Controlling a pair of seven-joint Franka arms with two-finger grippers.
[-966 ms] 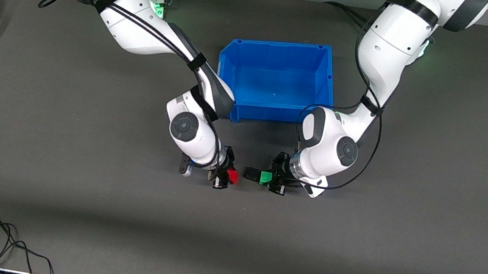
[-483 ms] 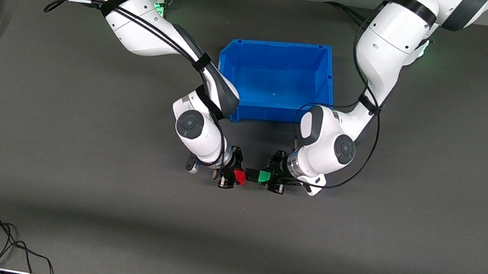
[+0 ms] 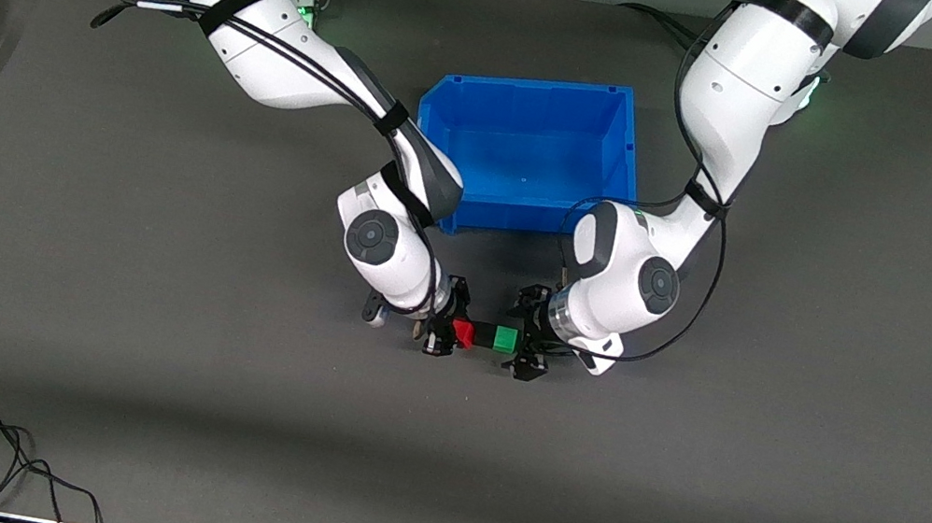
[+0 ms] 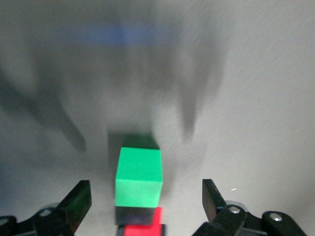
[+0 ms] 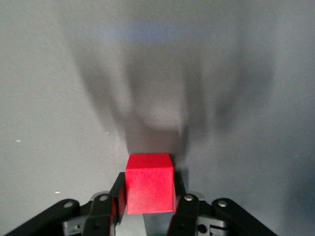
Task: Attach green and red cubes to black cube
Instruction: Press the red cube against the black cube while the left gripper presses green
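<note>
Red cube (image 3: pixel 464 331), black cube (image 3: pixel 483 334), green cube (image 3: pixel 506 338): joined row nearer the camera than blue bin (image 3: pixel 532 151). Right gripper (image 3: pixel 448 332): jaws clamping red cube. Left gripper (image 3: pixel 530 344): jaws wide, astride green cube.

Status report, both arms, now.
Left gripper open around green cube. Right gripper shut on red cube. Black cube sandwiched between them. Nothing obstructing.
</note>
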